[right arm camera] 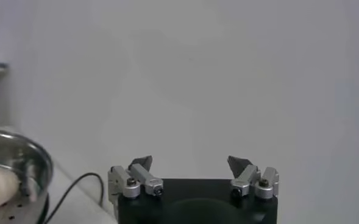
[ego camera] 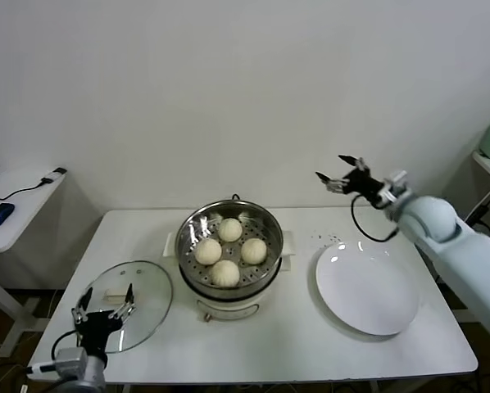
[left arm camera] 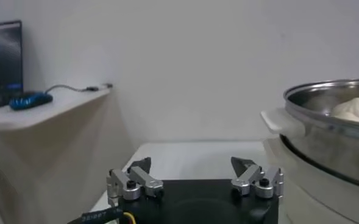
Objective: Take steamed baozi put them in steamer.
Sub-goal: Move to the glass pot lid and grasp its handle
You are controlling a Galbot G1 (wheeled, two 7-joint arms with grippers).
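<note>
Four cream-white domed steamed baozi [ego camera: 230,250]: all seated on the perforated tray inside the round stainless-steel steamer [ego camera: 229,219]; transfer appears complete.
Flat white plate [ego camera: 368,289]: bare.
Right gripper [ego camera: 341,176]: raised clear, fingers spread, holding nothing.
Left gripper [ego camera: 104,307]: parked over round glass lid [ego camera: 151,286], fingers spread.

No text can be read; the small white print on the cable [left arm camera: 100,215] is too blurred.

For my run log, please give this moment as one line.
baozi: four in steamer | plate: bare | left gripper: open, empty | right gripper: open, raised
</note>
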